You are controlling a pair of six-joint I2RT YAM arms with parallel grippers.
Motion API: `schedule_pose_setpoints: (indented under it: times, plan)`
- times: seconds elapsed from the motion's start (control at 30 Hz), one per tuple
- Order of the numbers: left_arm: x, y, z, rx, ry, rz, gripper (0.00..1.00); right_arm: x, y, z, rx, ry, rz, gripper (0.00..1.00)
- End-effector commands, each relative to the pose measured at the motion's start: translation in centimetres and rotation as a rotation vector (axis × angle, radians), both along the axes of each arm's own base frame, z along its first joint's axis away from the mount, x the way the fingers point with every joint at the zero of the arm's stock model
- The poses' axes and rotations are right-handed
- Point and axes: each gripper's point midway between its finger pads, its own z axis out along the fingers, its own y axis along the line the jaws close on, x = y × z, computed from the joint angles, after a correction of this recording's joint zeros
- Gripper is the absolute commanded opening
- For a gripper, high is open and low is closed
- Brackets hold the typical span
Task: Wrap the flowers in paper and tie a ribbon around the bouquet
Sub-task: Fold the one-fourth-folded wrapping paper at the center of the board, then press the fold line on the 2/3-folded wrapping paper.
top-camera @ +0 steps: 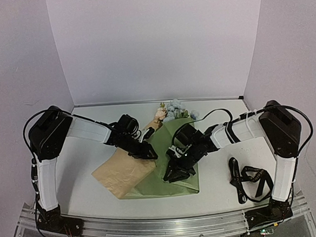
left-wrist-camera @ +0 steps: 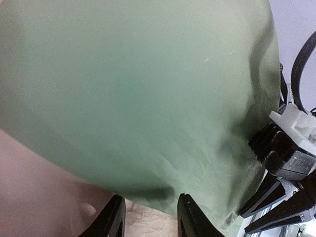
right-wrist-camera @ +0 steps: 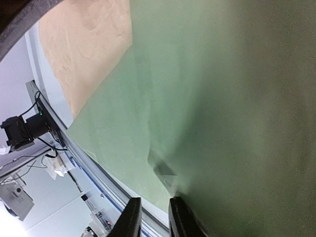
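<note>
The flowers [top-camera: 171, 111] lie at the back of the table, their stems hidden under the olive-green paper [top-camera: 157, 182], which is folded over them. Its tan face [top-camera: 120, 174] shows on the left. My left gripper [top-camera: 151, 153] rests on the green fold's left edge. In the left wrist view the left gripper [left-wrist-camera: 150, 215] stands open at the edge of the green paper [left-wrist-camera: 148, 98]. My right gripper [top-camera: 170, 176] sits low on the fold. Up close the right gripper [right-wrist-camera: 153, 217] is slightly open beside a folded paper corner [right-wrist-camera: 165, 173], holding nothing. The black ribbon [top-camera: 249, 178] lies loose at the right.
The right arm's black and white wrist [left-wrist-camera: 289, 158] shows close to the left gripper. The table's metal front rail [top-camera: 165, 225] runs just beyond the paper's near edge [right-wrist-camera: 98, 158]. White walls close the back and sides.
</note>
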Motion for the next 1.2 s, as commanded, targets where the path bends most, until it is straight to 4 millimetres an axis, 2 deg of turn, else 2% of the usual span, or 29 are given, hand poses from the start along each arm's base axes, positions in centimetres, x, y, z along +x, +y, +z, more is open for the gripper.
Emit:
schedule_pose_setpoints:
  times: [0.0, 0.1, 0.23, 0.37, 0.43, 0.5, 0.57, 0.63, 0.83, 1.17]
  plan:
    - [0.4, 0.0, 0.1, -0.005, -0.007, 0.013, 0.37, 0.3, 0.6, 3.4, 0.069, -0.049, 0.011, 0.33]
    - [0.5, 0.0, -0.1, -0.001, -0.004, 0.017, 0.36, 0.3, -0.2, 5.1, 0.078, -0.090, 0.003, 0.41]
    - [0.6, 0.0, 0.1, -0.004, -0.009, 0.019, 0.37, 0.4, -2.3, 6.6, 0.065, -0.132, -0.030, 0.47]
    - [0.7, -0.2, 0.2, -0.005, -0.013, 0.016, 0.36, 0.2, -6.4, 5.9, -0.044, -0.175, -0.061, 0.47]
    - [0.8, -0.2, 0.3, -0.007, -0.012, 0.017, 0.36, 0.1, -9.0, 5.1, -0.132, -0.201, -0.078, 0.42]
    - [0.8, -0.3, 0.4, -0.010, -0.014, 0.015, 0.36, 0.3, -11.2, 3.7, -0.216, -0.214, -0.113, 0.31]
    - [0.8, -0.4, 0.5, -0.010, -0.016, 0.014, 0.36, 0.5, -12.7, 2.6, -0.282, -0.217, -0.135, 0.22]
    - [0.9, -0.4, 0.6, -0.011, -0.018, 0.014, 0.36, 0.6, -13.7, 1.6, -0.330, -0.219, -0.145, 0.19]
    - [1.1, -0.6, 0.9, -0.015, -0.022, 0.013, 0.36, 1.3, -14.3, -0.2, -0.389, -0.237, -0.146, 0.12]
    - [1.2, -0.5, 1.5, -0.011, -0.036, 0.013, 0.36, 2.6, -12.4, -0.9, -0.372, -0.206, -0.138, 0.11]
